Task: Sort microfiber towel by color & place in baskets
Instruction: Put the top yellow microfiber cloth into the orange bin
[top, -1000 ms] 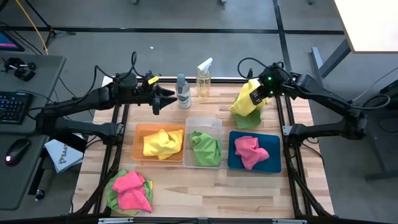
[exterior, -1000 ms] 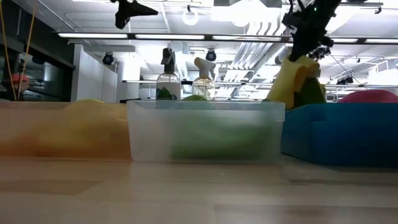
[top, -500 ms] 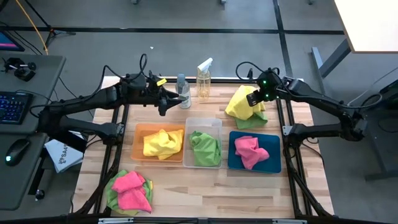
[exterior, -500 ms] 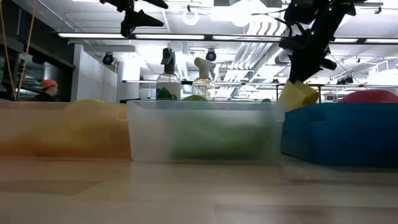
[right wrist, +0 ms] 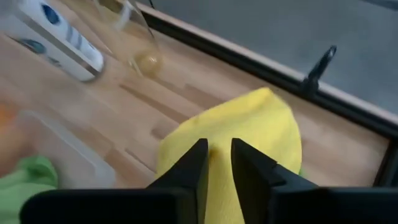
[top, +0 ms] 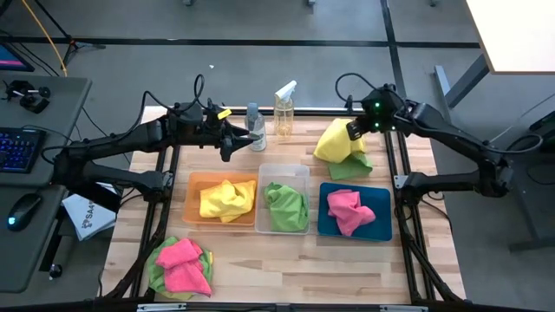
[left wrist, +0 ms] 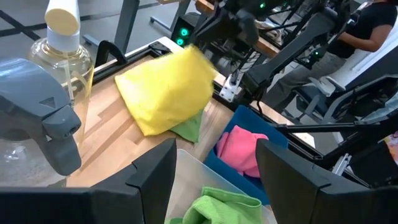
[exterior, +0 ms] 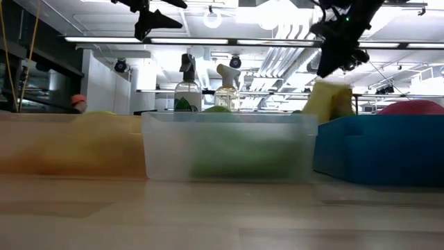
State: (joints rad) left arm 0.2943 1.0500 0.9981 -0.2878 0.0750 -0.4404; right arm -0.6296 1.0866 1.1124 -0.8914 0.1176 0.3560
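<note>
Wooden slats make up the worktop (top: 286, 251), framed by dark rails, with grey floor all round it. Along its middle stand three baskets in a row: the orange basket (top: 196, 187) holds a yellow towel (top: 227, 199), the clear basket (top: 284, 172) a green towel (top: 287, 207), and the blue basket (top: 380, 228) a pink towel (top: 349, 211). At the near left corner of the worktop lies a pink cloth (top: 184, 264) on top of a green cloth (top: 156, 269). Two spray bottles (top: 270, 117) stand at the middle of the far edge.

Near the far right corner a second yellow towel (top: 336, 140) rises into a peak over another green towel (top: 351, 167) that lies flat on the wood. The right gripper (top: 356, 130) is at the top of that peak; in the right wrist view its dark fingers (right wrist: 189, 171) stand almost together with the yellow fabric loose below them. In the low view the towel is just beyond the blue basket's far wall.

The left gripper (top: 229, 144) hovers above the far edge, just left of the bottles and beyond the orange basket. Its fingers (left wrist: 152, 174) are spread wide with nothing held
</note>
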